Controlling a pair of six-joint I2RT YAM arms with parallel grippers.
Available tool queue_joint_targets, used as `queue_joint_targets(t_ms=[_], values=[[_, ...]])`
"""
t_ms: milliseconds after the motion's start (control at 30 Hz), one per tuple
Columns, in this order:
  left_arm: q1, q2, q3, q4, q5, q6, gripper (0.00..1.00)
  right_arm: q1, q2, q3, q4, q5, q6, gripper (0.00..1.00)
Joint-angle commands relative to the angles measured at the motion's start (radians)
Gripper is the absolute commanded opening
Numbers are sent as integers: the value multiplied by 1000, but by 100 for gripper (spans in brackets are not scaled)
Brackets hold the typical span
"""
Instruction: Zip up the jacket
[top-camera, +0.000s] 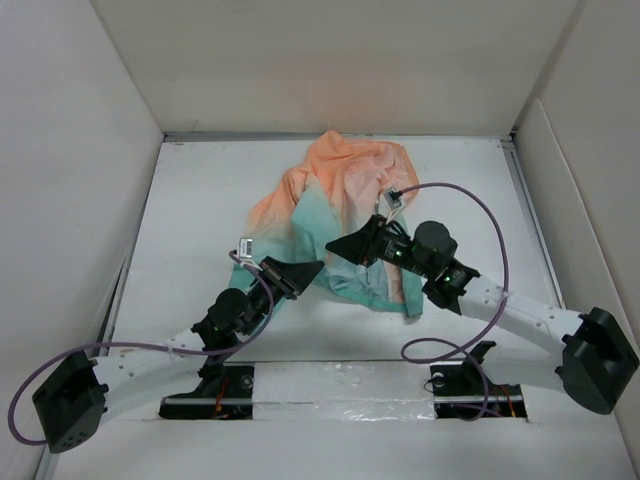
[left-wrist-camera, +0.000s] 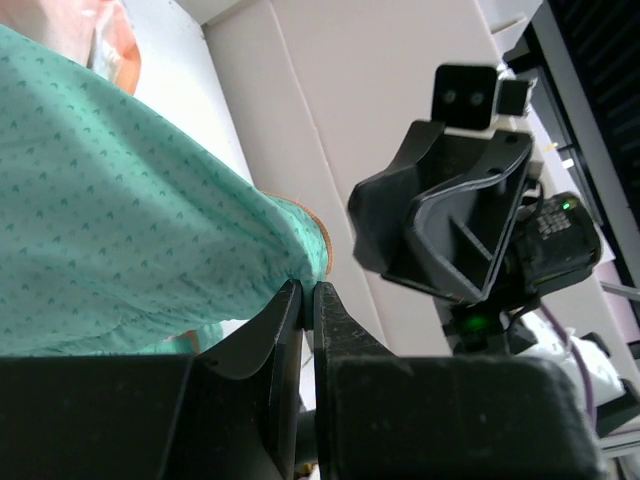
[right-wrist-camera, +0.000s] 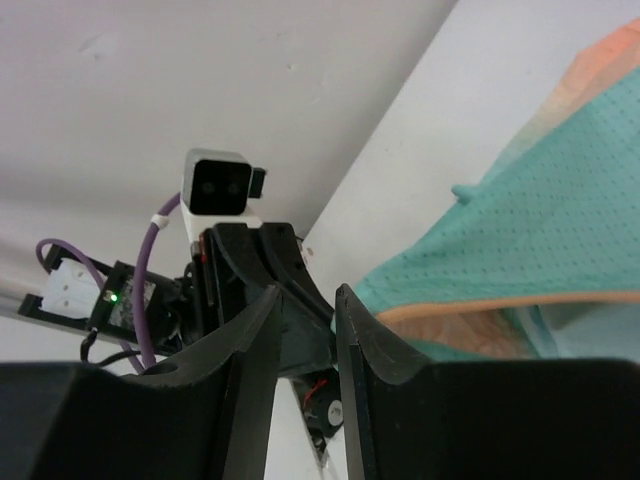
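A thin, lightweight jacket, orange at its upper part and fading to teal lower down, lies crumpled at the centre of the flat white table in the top view, its teal end toward the bottom of the frame and its orange end toward the back wall. The black two-finger left gripper reaches in from the lower left of that view, its tip at the lower middle of the teal cloth. In the left wrist view its fingers are pressed together at the bottom centre, with the gathered teal fabric drawn to a pinch right at their tips. The black right gripper comes in from the right, pointing left, its tip just above and beside the left one, over the teal cloth. In the right wrist view its fingers stand slightly apart with nothing between them; the teal fabric with an orange-trimmed edge fills the right side of that frame, beside the fingers and not touching them.
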Motion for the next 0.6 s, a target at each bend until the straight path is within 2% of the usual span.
queue_joint_targets(t_ms=[0, 67, 333, 567], values=[[12, -28, 1, 82, 22, -41, 0, 22, -47, -24, -6, 100, -43, 33], [12, -28, 4, 83, 25, -52, 0, 34, -53, -38, -3, 117, -42, 39], [22, -39, 1, 71, 28, -75, 0, 93, -37, -42, 8, 142, -50, 39], [22, -35, -9, 87, 33, -82, 0, 111, -8, -35, 32, 138, -37, 33]])
